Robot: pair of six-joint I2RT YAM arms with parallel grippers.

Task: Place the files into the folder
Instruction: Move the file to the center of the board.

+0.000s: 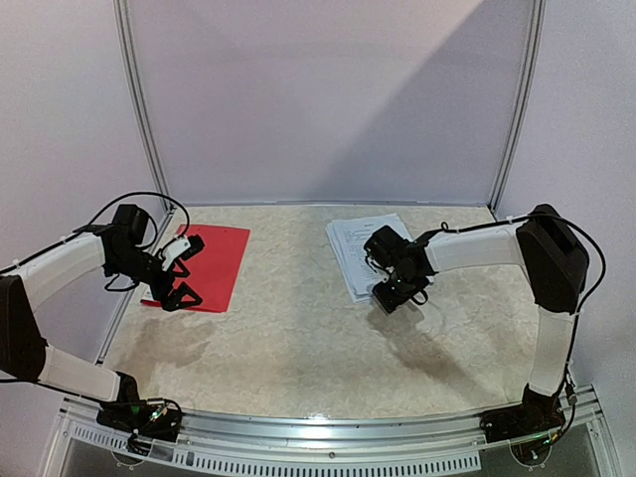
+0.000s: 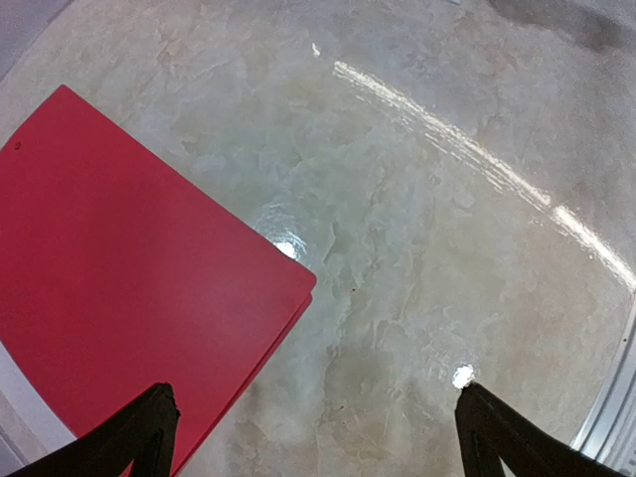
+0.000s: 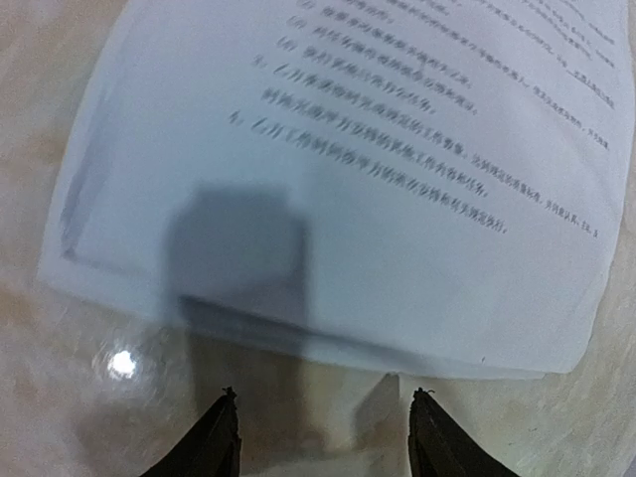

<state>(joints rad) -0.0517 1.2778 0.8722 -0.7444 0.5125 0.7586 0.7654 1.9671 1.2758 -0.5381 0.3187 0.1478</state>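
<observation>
The right hand (image 3: 323,442) has its two fingers (image 3: 214,442) part spread with nothing between them. It sits at the near edge of the files (image 3: 348,199), a flat stack of printed white sheets. From the wrist the stack lies straight ahead of the tips, its near edge just beyond them and square across the gap. From above, the files (image 1: 360,248) lie right of the middle of the worktop (image 1: 298,338), long axis running near to far with a slight lean. This hand (image 1: 396,290) covers their near right corner.

The left hand (image 2: 318,447) is spread as wide as it goes and empty. It hovers over the near left part of the red folder (image 2: 119,278), which lies closed and flat at the left side, well apart from the files. So the right arm is the nearer one to the paper, the left to the folder (image 1: 211,260).

Whether the right tips touch the worktop I cannot tell. The print is blurred, the sheets cannot be counted, and nothing inside the folder shows.
</observation>
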